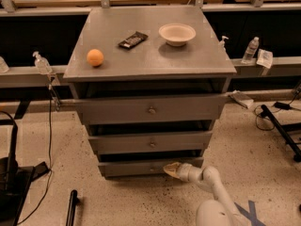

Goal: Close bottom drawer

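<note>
The bottom drawer (134, 167) is the narrowest grey front at the foot of the cabinet, with a small round knob near its centre. It stands out only a little, with a dark gap above it. My gripper (170, 169) reaches in from the lower right on a white arm (209, 180). Its yellowish tip rests against the drawer's front, right of the knob.
The cabinet top (188, 60) holds an orange (95, 57), a dark snack bar (132, 40) and a white bowl (177, 34). The top drawer (150, 108) and middle drawer (151, 141) stand slightly out. Bottles (249, 50) stand on a rail behind. A dark stand (14, 178) is at the left.
</note>
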Tool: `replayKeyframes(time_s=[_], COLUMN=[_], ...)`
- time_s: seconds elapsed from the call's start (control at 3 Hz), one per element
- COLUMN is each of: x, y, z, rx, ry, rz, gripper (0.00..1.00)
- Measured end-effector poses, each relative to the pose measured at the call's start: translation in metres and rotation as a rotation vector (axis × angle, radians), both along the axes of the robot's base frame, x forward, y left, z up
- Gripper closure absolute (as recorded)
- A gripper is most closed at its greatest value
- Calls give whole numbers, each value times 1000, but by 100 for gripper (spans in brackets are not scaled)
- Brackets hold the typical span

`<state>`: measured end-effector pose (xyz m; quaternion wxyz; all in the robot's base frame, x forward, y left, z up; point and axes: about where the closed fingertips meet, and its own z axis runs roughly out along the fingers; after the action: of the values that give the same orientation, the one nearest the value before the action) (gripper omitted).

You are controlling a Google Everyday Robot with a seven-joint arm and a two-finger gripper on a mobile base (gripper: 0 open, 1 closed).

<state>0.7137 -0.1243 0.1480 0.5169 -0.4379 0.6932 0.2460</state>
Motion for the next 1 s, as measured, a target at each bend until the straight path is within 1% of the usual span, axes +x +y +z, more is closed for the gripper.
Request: replayKeyframes(time_s=[0.33,0.67,1.0], x=[-1,-12,-30], y=[0,-7,-13], z=[0,-10,-23], rx=[0,7,5], ry=[0,8,15], rz=[0,7,28], gripper=[100,100,100])
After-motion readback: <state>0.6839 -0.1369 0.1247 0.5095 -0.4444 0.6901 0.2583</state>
